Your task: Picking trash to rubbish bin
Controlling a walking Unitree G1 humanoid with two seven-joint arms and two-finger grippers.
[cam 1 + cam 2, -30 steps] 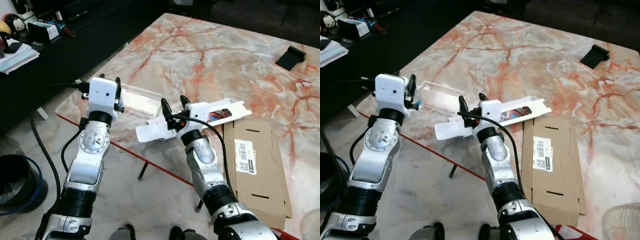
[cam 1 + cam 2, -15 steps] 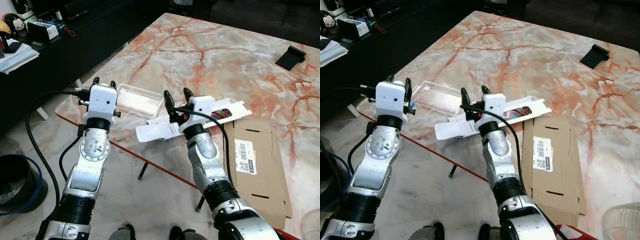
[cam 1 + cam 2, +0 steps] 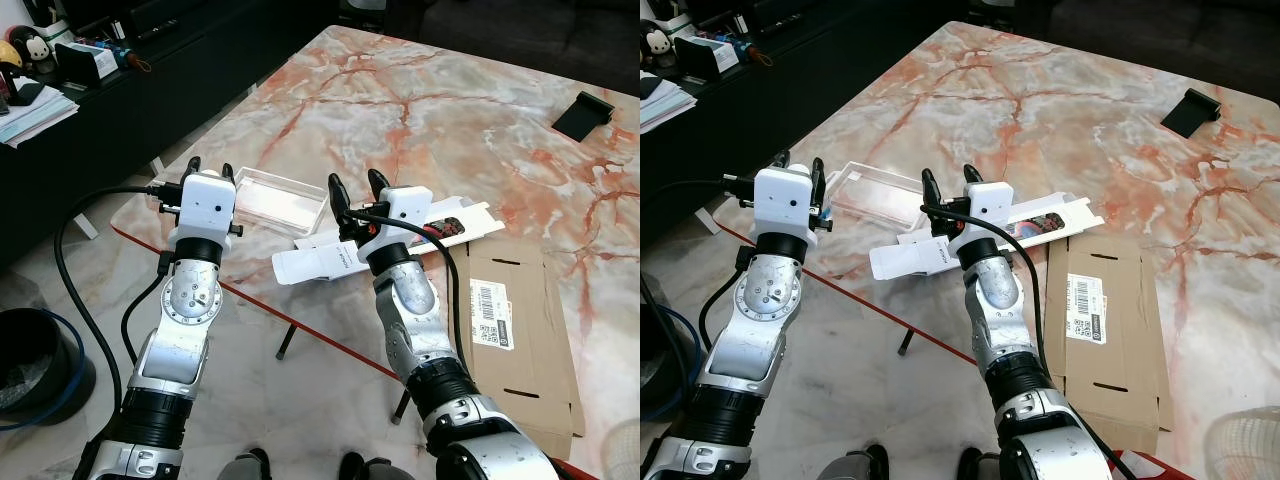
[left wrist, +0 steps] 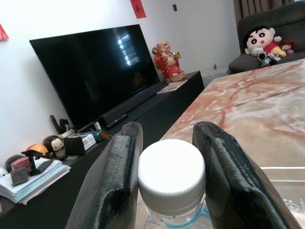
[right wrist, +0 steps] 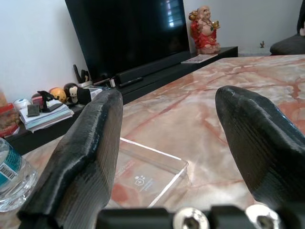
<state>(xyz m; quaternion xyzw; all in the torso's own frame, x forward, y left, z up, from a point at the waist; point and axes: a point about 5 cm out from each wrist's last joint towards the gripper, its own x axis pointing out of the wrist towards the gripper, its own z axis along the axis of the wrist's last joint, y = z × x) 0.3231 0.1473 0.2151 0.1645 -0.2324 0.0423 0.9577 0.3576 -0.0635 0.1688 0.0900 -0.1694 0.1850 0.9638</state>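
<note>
Marble table [image 3: 430, 110] with orange veining fills the upper right of the head views; its near edge runs diagonally through mid-frame.

Flattened brown cardboard box [image 3: 515, 335] lies on the table at lower right, a barcode label facing up.

White flattened carton [image 3: 320, 262] with a printed window panel lies at centre frame, just beside the cardboard.

Clear plastic tray [image 3: 280, 198] rests on the table at centre left, beside the carton.

Round dark rubbish bin [image 3: 28, 365] stands on the floor at the lower left edge of the left eye view, well apart from the table items.

Small black object [image 3: 582, 113] sits on the table at upper right.

Right gripper [image 3: 351, 190]: positioned at centre frame over the carton. Fingers spread wide, nothing between them. Right wrist view confirms the gap; the tray and part of a bottle lie beyond. Contact with the carton cannot be determined.

Left gripper [image 3: 209, 168]: at centre left, at the near corner of the table beside the tray. In the left wrist view its fingers [image 4: 114, 186] flank the white cap of a clear plastic bottle [image 4: 171, 179], standing close on either side. Whether the pads press the cap cannot be determined.
</note>
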